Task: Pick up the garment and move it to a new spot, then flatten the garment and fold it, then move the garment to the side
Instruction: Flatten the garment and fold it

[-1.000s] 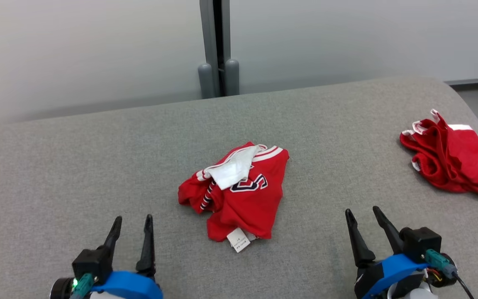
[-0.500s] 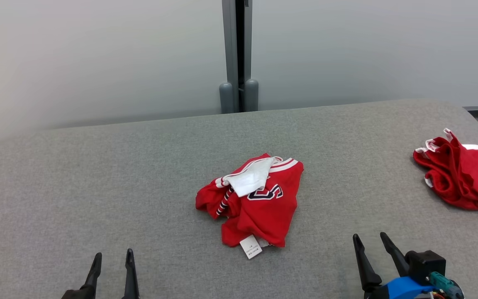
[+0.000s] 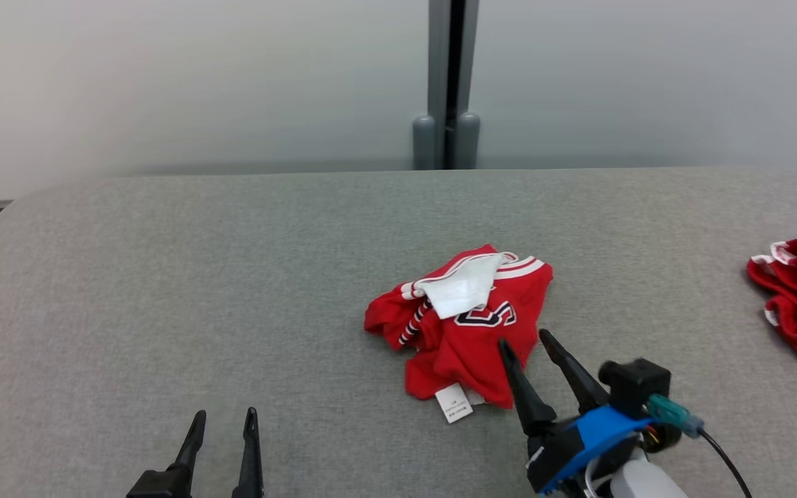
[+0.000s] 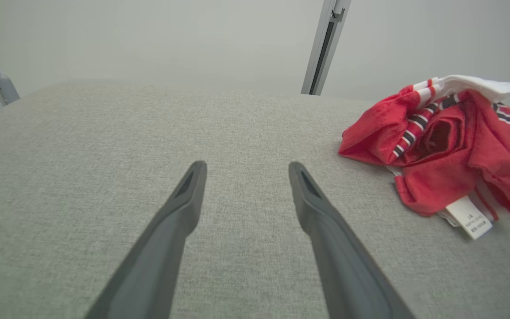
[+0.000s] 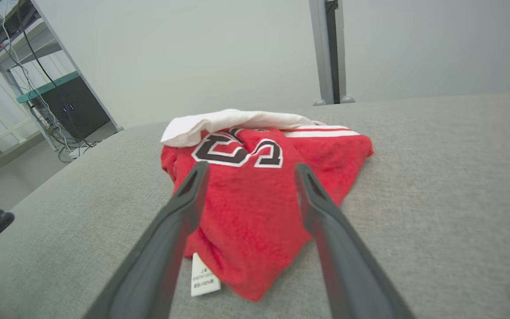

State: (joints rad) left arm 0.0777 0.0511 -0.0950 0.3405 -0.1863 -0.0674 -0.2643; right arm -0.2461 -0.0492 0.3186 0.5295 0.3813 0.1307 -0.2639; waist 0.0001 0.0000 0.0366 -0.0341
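- I see the garment (image 3: pixel 471 325) mid-counter (image 3: pixel 232 277): a crumpled red knit jersey with white-striped trim and dark block lettering. The counter top is grey woven cloth with rounded corners.
- White fabric flap (image 3: pixel 464 290) lies over its far side; a rectangular white label (image 3: pixel 454 403) sticks out at the near edge.
- Right hand (image 3: pixel 523 337): released, tapered dark fingers spread over the garment's near-right part, gripping nothing.
- Left hand (image 3: pixel 225 412): released, empty, near left, well apart.
- Second red bundle (image 3: pixel 796 308) at the right edge.
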